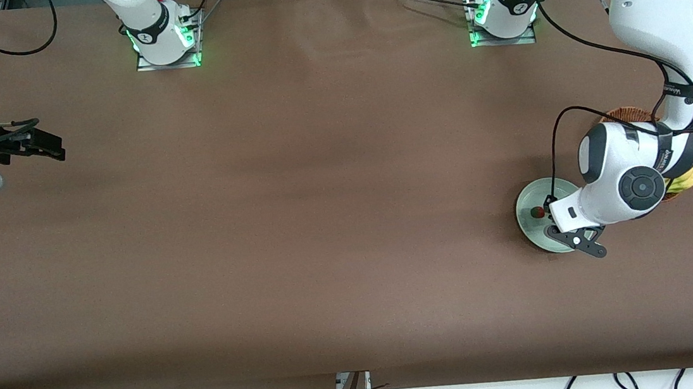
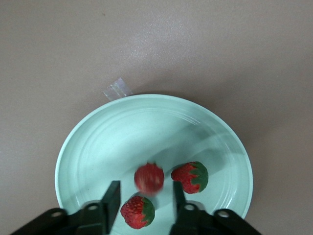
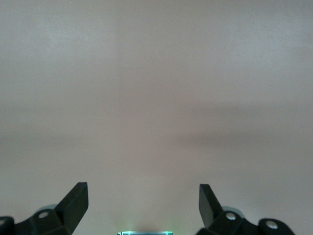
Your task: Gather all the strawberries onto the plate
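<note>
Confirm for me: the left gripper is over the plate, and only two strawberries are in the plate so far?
Not quite. The left gripper is over the plate, but the left wrist view shows three strawberries in it: one, another, and a blurred third between the open fingers.

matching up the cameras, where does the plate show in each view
front view: the plate lies at the left arm's end of the table, beside the basket, half hidden under the left gripper.
left wrist view: the plate fills the lower middle, with three strawberries in it.
right wrist view: not in it, only bare table.
shared landmark: a strawberry on the plate, under the left gripper.
</note>
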